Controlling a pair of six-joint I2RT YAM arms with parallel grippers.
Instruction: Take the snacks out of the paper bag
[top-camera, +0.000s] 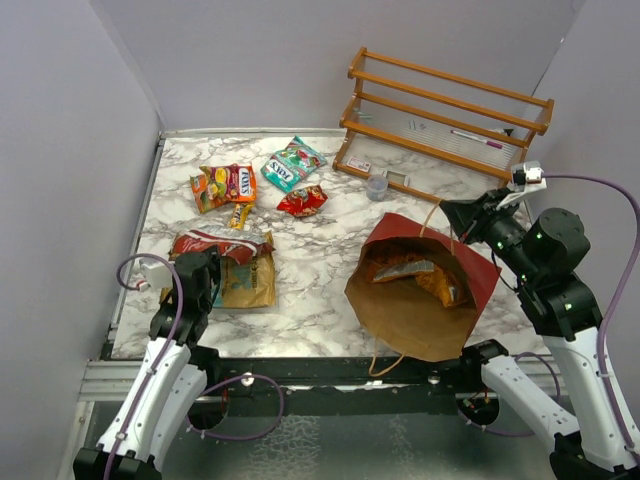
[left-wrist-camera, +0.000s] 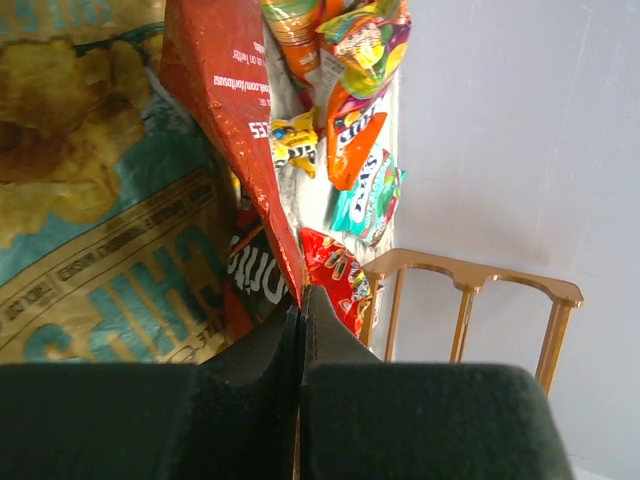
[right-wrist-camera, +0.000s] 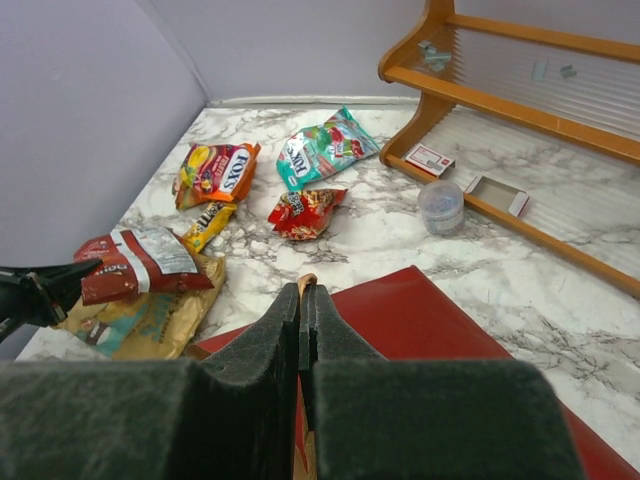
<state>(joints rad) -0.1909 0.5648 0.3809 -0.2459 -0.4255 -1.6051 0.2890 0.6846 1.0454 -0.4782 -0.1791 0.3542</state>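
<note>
Left gripper (left-wrist-camera: 301, 298) is pinched tight on the corner of a red packet (left-wrist-camera: 225, 120), which lies over the tan-and-blue pouch (left-wrist-camera: 90, 200) near the left edge of the table (top-camera: 320, 300). Right gripper (right-wrist-camera: 302, 296) is closed on the handle of the paper bag (right-wrist-camera: 420, 320), which gapes open on the right with orange packets (top-camera: 445, 288) inside it

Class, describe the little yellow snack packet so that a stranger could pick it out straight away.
Look to the left side of the marble table, where the loose packets lie. Between the orange Fox's packet and the red bag resting on the tan pouch lies the yellow packet, the smallest there and the only yellow one.
</note>
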